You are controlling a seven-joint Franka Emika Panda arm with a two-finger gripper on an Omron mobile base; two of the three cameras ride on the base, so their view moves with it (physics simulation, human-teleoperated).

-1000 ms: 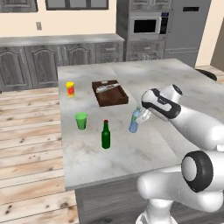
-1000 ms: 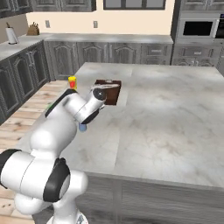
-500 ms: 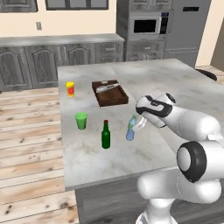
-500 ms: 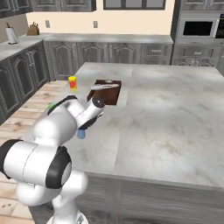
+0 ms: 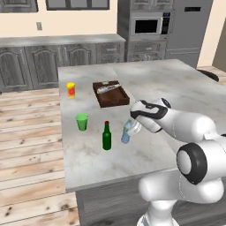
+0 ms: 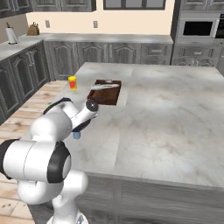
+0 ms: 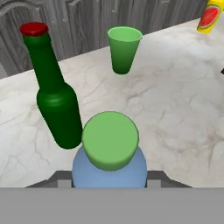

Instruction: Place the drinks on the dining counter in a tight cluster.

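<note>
My gripper (image 5: 131, 128) is shut on the small clear-blue water bottle (image 5: 126, 133), low over the pale marble dining counter (image 5: 176, 88). In the hand view its green cap (image 7: 110, 140) sits just in front of the camera. The slim dark green bottle with a red cap (image 5: 106, 136) stands upright a short way to the water bottle's left. In the hand view the green bottle (image 7: 57, 105) is close beside it, and I cannot tell whether they touch. From the right base view the arm hides most of the water bottle (image 6: 77, 135).
A green cup (image 5: 81, 122) stands behind the green bottle, and it also appears in the hand view (image 7: 124, 49). Farther back are a yellow cup with a red mark (image 5: 70, 89) and a brown tray (image 5: 111, 92). The counter's front edge lies near the bottles.
The gripper has carried the water bottle left and toward the counter's front edge, ending close to the green bottle. The cups, tray and green bottle have stayed put.
</note>
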